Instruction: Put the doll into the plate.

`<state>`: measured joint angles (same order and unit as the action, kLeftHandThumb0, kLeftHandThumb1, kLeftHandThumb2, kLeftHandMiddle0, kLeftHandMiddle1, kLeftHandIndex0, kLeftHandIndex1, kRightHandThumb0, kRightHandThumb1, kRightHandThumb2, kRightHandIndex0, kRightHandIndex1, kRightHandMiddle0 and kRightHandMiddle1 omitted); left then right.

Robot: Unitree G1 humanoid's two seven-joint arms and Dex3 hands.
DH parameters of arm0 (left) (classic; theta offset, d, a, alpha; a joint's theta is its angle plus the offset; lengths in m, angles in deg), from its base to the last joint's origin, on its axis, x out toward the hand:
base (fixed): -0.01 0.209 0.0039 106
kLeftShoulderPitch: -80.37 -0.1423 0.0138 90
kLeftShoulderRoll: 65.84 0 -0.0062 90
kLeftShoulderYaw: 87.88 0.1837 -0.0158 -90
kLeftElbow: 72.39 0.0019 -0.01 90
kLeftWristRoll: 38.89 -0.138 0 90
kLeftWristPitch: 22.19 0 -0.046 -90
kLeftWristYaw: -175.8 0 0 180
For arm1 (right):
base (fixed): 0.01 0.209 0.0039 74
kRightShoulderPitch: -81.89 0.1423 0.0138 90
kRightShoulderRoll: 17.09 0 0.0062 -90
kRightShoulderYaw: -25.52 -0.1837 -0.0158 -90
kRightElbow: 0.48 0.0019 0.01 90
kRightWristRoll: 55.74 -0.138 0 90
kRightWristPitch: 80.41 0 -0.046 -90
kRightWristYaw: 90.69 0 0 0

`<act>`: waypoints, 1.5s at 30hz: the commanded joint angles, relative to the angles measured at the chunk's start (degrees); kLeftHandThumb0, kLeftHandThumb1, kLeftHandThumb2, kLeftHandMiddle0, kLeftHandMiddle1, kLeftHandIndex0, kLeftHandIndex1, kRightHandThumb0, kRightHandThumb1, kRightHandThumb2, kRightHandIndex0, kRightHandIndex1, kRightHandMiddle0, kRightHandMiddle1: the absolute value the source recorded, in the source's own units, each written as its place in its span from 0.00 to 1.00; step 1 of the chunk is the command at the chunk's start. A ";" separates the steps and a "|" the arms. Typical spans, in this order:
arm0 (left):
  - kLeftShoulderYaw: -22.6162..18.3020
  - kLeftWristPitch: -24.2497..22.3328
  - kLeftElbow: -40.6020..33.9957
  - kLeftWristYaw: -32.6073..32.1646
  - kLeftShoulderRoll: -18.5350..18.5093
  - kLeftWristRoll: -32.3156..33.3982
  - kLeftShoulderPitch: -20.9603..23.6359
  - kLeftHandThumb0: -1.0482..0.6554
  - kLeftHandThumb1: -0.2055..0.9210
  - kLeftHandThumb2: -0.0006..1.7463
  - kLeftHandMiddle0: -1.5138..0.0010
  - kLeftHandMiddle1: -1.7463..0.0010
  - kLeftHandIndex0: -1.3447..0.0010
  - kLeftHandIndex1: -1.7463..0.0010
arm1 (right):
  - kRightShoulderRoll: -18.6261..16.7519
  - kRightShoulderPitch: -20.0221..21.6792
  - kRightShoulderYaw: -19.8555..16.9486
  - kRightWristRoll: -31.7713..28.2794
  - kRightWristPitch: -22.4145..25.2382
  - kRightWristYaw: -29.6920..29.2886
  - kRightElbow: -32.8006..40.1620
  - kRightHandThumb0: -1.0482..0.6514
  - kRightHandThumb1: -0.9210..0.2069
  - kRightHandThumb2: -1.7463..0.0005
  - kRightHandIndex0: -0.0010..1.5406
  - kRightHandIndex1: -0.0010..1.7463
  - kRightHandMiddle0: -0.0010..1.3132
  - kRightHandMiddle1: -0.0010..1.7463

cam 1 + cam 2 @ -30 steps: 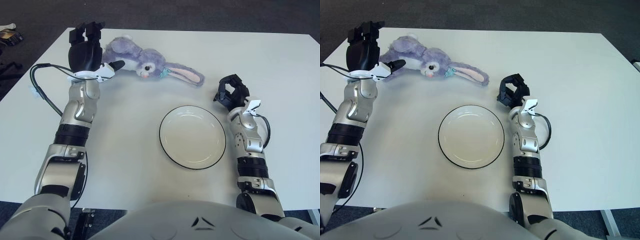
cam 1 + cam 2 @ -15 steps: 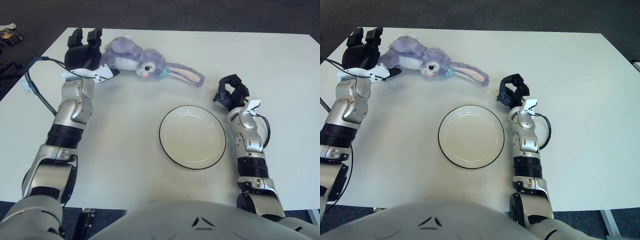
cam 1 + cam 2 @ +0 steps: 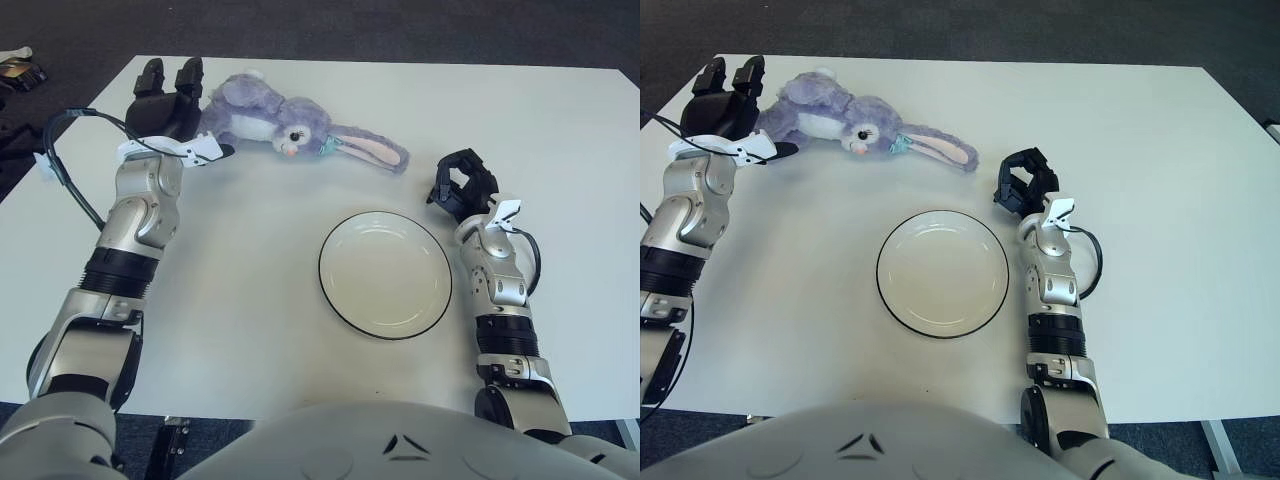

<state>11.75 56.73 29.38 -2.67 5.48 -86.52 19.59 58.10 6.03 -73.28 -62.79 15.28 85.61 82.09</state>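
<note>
My left hand (image 3: 168,100), fingers spread and empty, sits just beside the doll (image 3: 285,122) lying beyond the plate (image 3: 385,273) on the worktop (image 3: 560,140); reaching in hand, closing on its body comes next.

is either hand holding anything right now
Nothing is held. The left hand sits beside the purple plush bunny doll, open; the right hand is curled, holding nothing.
</note>
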 commanded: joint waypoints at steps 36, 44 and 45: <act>5.97 -2.69 30.21 -13.10 5.28 -0.01 14.82 0.15 0.55 0.35 1.00 1.00 1.00 1.00 | 0.43 -2.82 -0.26 1.04 0.76 0.06 -3.19 0.36 0.40 0.35 0.63 1.00 0.38 1.00; 5.97 0.39 39.38 -22.37 7.24 2.72 17.88 0.23 0.37 0.51 1.00 1.00 1.00 0.97 | 0.31 -3.32 -0.22 1.11 1.00 -0.08 -2.70 0.36 0.40 0.35 0.64 1.00 0.38 1.00; 6.05 0.75 40.09 -23.08 7.32 2.97 18.12 0.23 0.37 0.51 1.00 1.00 1.00 0.97 | 0.33 -3.39 -0.20 1.16 1.12 -0.11 -2.61 0.36 0.40 0.35 0.64 1.00 0.38 1.00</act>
<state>17.69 56.42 66.73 -22.99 12.56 -84.37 35.97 58.52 5.79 -73.23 -61.70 13.82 85.77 81.42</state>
